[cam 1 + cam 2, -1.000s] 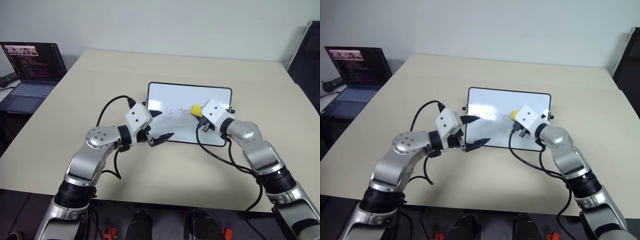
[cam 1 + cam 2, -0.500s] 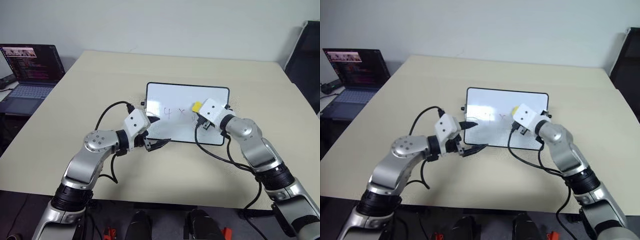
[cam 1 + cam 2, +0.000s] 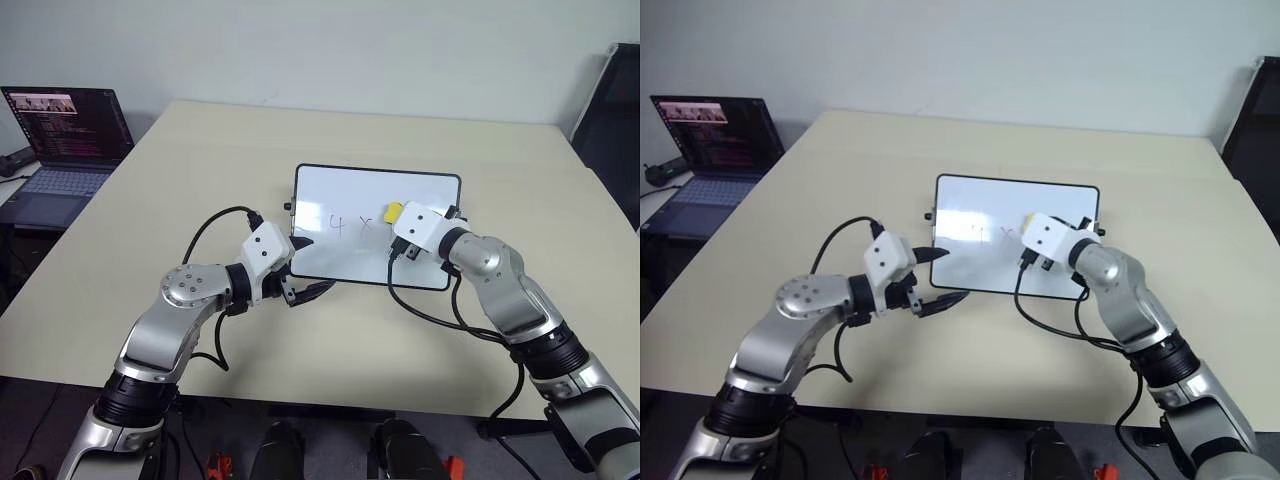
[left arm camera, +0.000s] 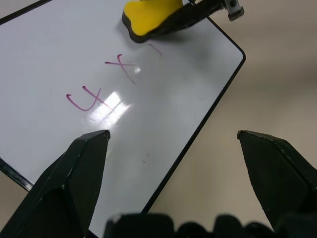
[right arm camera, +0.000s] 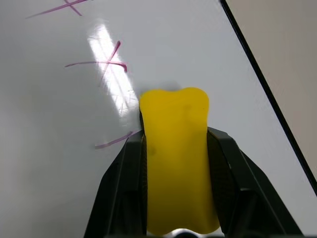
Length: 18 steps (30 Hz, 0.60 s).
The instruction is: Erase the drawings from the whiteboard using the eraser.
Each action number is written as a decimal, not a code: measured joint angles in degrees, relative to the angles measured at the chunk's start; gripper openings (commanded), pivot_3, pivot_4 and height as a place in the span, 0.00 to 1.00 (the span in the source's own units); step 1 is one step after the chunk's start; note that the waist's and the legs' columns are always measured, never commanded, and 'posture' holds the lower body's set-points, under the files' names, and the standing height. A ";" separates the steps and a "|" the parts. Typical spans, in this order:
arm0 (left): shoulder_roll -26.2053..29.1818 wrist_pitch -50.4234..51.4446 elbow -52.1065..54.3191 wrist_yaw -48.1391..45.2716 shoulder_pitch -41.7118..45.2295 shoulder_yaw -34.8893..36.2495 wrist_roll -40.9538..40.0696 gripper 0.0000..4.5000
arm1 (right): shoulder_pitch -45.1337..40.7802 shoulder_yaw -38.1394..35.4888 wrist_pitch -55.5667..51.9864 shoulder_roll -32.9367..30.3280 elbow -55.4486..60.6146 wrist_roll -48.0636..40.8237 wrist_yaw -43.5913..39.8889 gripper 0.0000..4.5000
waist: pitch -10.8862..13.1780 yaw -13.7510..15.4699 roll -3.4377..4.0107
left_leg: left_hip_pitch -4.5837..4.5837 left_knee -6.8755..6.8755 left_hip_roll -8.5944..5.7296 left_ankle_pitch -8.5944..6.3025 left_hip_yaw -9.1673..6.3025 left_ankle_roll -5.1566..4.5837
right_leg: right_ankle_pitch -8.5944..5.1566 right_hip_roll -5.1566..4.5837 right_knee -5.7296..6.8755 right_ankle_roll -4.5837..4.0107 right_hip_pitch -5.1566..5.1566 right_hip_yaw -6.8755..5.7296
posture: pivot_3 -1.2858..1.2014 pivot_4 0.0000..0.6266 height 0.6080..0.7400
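The right pincer (image 5: pixel 174 148), clamped on the yellow eraser (image 5: pixel 177 158), presses it against the whiteboard (image 3: pixel 350 260) lying on the beige worktop (image 3: pixel 200 180), just beside the "x" of the reddish drawings (image 4: pixel 106 82). The left pincer (image 3: pixel 305 268), its fingers spread apart, hovers at the board's near left corner, with a laptop (image 3: pixel 65 140) well off to the board's left.

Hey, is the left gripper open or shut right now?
Open. The left gripper has its two black fingers spread wide over the whiteboard edge, nothing between them.
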<state>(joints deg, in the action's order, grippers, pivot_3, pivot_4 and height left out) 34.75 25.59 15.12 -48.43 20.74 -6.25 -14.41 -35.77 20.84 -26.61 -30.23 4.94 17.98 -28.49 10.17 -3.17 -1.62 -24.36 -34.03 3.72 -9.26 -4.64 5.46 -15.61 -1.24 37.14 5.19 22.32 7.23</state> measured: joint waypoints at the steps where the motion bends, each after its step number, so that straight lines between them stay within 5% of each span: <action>1: -0.01 -0.02 0.00 0.00 0.01 -0.01 -0.04 1.00 | 0.09 0.00 -0.04 -0.33 0.41 -0.01 -0.79 0.29 | 0.00 -0.04 0.00 | 0.00 0.01 0.00 0.00 0.01 0.00 | 0.00 0.00 -0.01 0.01 -0.01 0.00 | 0.52 0.24 1.00; 9: -0.01 -0.77 -0.02 -0.05 -0.03 -0.01 -0.11 1.00 | 4.88 2.10 -2.70 -3.88 6.11 -1.16 -11.88 0.29 | -0.01 -0.15 -0.02 | 0.02 -0.02 0.00 0.00 0.00 0.00 | -0.01 0.00 0.03 0.02 -0.01 0.02 | 0.52 0.24 1.00; 18: -0.02 -1.31 -0.19 -0.83 -0.04 -0.08 -0.13 1.00 | 0.83 -0.84 -0.53 -1.82 1.18 1.90 -3.00 0.29 | -0.01 -0.09 -0.03 | 0.04 -0.03 -0.01 0.01 0.01 0.00 | 0.04 -0.01 0.02 -0.05 0.00 0.02 | 0.52 0.24 1.00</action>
<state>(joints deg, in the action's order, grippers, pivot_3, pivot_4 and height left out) 34.73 24.28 14.93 -49.26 20.71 -6.33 -14.54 -34.94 20.00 -27.14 -32.05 6.12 19.87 -31.49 10.16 -3.25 -1.65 -24.32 -34.07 3.71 -9.25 -4.63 5.47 -15.58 -1.25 37.16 5.14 22.32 7.25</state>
